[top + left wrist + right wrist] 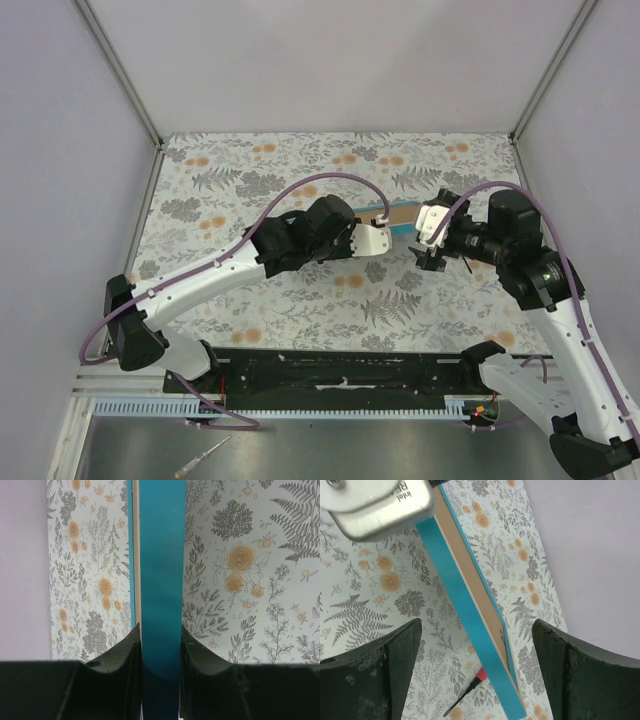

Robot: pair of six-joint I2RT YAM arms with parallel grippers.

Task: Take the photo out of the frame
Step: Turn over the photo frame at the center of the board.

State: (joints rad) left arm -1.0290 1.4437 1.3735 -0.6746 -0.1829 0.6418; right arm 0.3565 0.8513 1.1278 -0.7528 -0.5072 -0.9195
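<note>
The left arm reaches from the near left corner across the floral surface (250,170) toward its middle, forearm raised and gripper slanting down. The left gripper (160,680) is narrowed onto the frame (468,615). Its two black fingers (125,665) press either side of the blue edge, which runs straight up between them in the left wrist view.

The right arm bends in from the near right corner, its elbow high and its wrist turned toward the other arm. The right gripper (475,630) is spread wide and holds nothing. Its fingers (395,660) stand well apart on either side of the frame without touching it.

The frame stands on edge over the middle of the surface, a little toward the right edge. The photo (470,570) sits inside it, with only a strip of its brown back showing. The printed side is turned away. From above the grippers cover most of the frame. I cannot tell whether its far end touches the surface. A thin black tool (470,690) with a red tip lies beside that end, partly cut off.
</note>
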